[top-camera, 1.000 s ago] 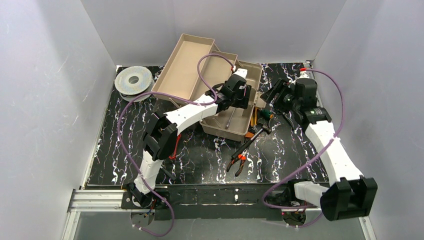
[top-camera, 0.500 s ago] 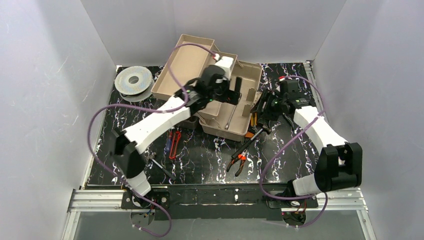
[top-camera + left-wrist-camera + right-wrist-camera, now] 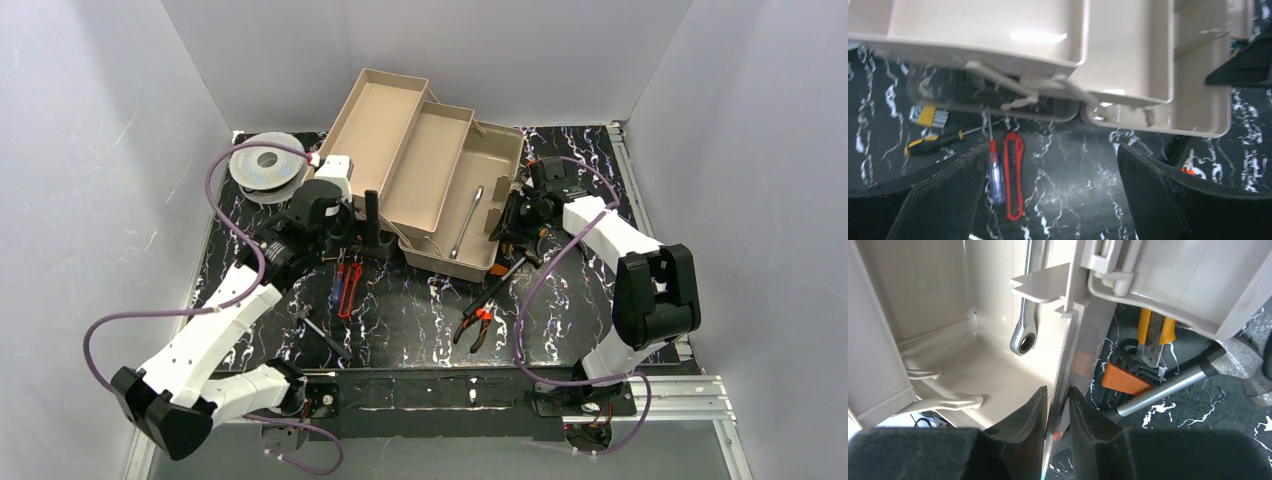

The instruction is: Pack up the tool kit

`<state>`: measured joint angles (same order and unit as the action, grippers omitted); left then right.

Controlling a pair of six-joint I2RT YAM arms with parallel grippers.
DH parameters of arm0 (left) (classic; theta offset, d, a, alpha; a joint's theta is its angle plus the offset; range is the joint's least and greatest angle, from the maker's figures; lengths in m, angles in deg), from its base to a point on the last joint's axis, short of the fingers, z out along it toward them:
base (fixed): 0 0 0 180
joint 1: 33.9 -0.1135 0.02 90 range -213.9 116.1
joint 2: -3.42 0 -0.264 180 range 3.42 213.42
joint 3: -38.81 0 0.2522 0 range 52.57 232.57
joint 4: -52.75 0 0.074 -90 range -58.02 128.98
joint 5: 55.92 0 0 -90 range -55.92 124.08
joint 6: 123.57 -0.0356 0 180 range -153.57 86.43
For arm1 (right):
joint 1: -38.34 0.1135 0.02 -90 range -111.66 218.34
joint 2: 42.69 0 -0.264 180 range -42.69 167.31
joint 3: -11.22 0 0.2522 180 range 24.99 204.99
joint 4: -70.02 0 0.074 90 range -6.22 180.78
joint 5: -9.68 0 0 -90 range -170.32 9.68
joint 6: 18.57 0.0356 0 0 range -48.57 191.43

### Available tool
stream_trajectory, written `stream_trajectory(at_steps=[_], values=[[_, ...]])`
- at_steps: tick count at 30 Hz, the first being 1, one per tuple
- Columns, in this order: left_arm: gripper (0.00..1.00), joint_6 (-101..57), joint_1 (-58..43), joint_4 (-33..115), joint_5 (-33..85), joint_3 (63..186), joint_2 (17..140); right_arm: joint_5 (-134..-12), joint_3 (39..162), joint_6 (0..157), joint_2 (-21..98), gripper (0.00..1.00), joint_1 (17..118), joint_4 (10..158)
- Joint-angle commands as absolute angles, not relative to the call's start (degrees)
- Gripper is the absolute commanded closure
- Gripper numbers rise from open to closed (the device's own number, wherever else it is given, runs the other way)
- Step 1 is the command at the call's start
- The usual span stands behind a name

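Note:
The tan toolbox (image 3: 486,165) stands open at the back with its cantilever trays spread out to the left, and a wrench (image 3: 468,220) lies in its bottom. My right gripper (image 3: 508,226) is at the box's right wall (image 3: 1083,357), closing on it with one finger inside and one outside. My left gripper (image 3: 365,235) hangs wide open and holds nothing, just in front of the trays, above a red cutter (image 3: 1013,180) and a blue screwdriver (image 3: 996,176). Orange pliers (image 3: 478,320) and a hammer (image 3: 515,268) lie on the mat.
A round grey spool (image 3: 265,163) sits at the back left. A yellow-and-black screwdriver (image 3: 930,145) lies under the trays. A yellow-handled tool (image 3: 1155,335) and an orange holder (image 3: 1123,381) lie right of the box. Grey walls close in three sides.
My left arm has drawn back out of the toolbox to the left and its jaws have opened wide. My right gripper has moved in to the box's right wall and is closing on it.

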<state>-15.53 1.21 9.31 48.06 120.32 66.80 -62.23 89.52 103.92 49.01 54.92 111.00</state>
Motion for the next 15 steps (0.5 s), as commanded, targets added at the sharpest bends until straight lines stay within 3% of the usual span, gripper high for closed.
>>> stream_trajectory(at_steps=[1,10,12,15], values=[[0.00,-16.3,-0.3,6.1,51.1,116.0,62.3,-62.5,97.4,103.0,51.8,0.72,55.0,108.6],[0.00,-17.9,-0.6,7.2,50.9,113.5,62.0,-65.1,110.9,102.3,60.6,0.72,54.3,112.9],[0.00,-18.3,-0.6,8.1,49.2,113.0,61.9,-66.1,113.2,101.8,60.9,0.66,54.3,114.5],[0.00,-20.5,-0.7,9.7,45.4,112.3,60.8,-67.9,111.5,101.7,58.4,0.46,54.2,114.6]])
